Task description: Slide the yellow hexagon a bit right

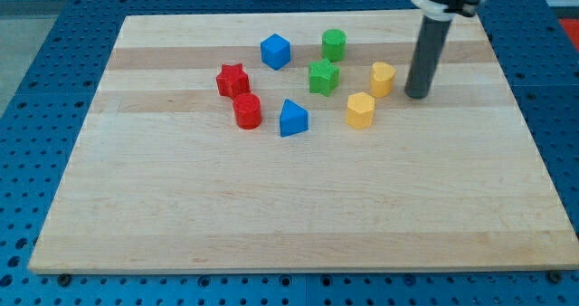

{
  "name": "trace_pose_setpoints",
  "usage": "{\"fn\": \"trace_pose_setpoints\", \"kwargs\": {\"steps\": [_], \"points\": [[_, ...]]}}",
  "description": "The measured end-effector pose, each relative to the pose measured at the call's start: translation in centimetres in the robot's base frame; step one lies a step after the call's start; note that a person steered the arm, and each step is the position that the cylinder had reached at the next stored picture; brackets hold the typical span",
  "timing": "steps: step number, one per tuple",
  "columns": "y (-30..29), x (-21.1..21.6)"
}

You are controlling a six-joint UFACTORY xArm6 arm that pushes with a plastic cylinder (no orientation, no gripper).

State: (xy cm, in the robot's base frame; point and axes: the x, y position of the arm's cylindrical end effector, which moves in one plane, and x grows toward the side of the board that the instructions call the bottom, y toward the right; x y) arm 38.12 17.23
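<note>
Wooden surface [298, 206] with coloured blocks. The yellow hexagon [360, 109] lies right of centre. The arm has no pincer; its rod tip [417, 95] rests to the hexagon's upper right. It should probably circle to the hexagon's left, avoiding the blue triangular block [292, 119], then nudge gently rightward.

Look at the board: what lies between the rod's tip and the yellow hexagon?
In the camera view, only bare wood lies between my tip and the yellow hexagon; the other yellow block sits just above that line.
</note>
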Motion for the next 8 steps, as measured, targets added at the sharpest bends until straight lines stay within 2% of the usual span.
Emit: {"fn": "trace_pose_setpoints", "kwargs": {"steps": [2, 4, 8], "points": [[-0.5, 0.2], [-4.1, 0.4], [-7.4, 0.7]]}}
